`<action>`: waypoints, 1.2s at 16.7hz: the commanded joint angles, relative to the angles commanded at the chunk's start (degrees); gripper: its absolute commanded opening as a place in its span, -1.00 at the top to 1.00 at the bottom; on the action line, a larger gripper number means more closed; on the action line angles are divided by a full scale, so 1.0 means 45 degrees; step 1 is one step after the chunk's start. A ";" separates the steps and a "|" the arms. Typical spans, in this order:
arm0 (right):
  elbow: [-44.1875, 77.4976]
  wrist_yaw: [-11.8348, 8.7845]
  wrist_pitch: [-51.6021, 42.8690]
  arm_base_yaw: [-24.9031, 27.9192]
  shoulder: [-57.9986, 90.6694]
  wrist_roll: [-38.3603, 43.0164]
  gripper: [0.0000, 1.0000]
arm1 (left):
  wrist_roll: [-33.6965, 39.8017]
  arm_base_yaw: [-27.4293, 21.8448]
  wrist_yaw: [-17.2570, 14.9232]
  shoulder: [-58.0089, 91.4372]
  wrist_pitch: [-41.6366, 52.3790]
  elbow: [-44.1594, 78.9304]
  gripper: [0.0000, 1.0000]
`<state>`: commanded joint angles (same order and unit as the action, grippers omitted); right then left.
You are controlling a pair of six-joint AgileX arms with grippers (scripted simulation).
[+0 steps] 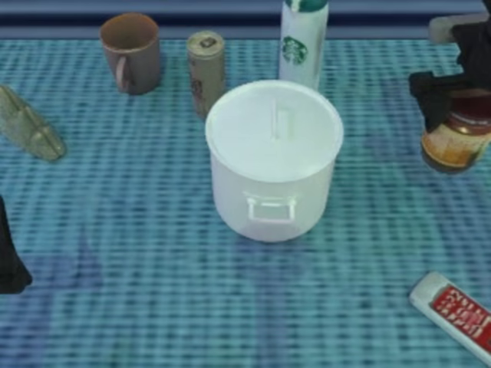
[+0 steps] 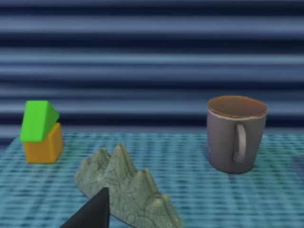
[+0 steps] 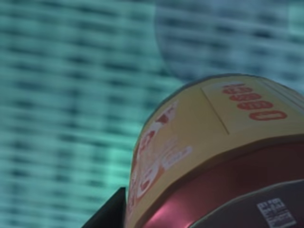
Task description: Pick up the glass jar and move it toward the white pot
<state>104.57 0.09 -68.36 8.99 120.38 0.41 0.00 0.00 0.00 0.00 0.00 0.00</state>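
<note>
Glass jar gripped by the right gripper well off to the right of the white pot, near the table's right edge. Dark fingers closed over the lid end from above, label and amber body hanging below them; seemingly lifted off the cloth, judging by the right wrist view, where the yellow-orange label fills the foreground and a round shadow lies on the weave beneath. Held from the top probably so the squat body stays clear for setting down close to the pot without the fingers fouling its wall. Slightly tilted, perhaps, though hard to be sure. White pot itself upright near the middle of the blue table, lid on, side handle facing the near edge. Behind the pot: Starbucks bottle just at its far right, tan can at its far left, brown mug farther left still. Grey-green rocky piece well to the pot's left. Red-and-white tube in front of the pot and to its right, well in front of the jar's likely path. Left gripper parked well to the pot's left, front side; finger spacing not discernible. Remaining work, by judgement: a leftward carry toward the pot.
</note>
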 joint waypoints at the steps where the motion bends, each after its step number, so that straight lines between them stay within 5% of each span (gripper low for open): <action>1: -0.0161 0.0074 0.0228 0.0316 0.0036 0.0803 1.00 | 0.0000 0.0000 0.0000 0.0000 0.0000 0.0000 -1.00; 6: -0.0911 0.0351 0.1062 0.1562 0.0227 0.3506 1.00 | 0.0000 0.0000 0.0000 0.0000 0.0000 0.0000 -1.00; 20: -0.2461 0.0380 0.3300 0.1669 0.0932 0.3689 1.00 | 0.0000 0.0000 0.0000 0.0000 0.0000 0.0000 -1.00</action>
<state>93.49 1.80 -53.51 16.50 124.58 17.01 0.00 0.00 0.00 0.00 0.00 0.00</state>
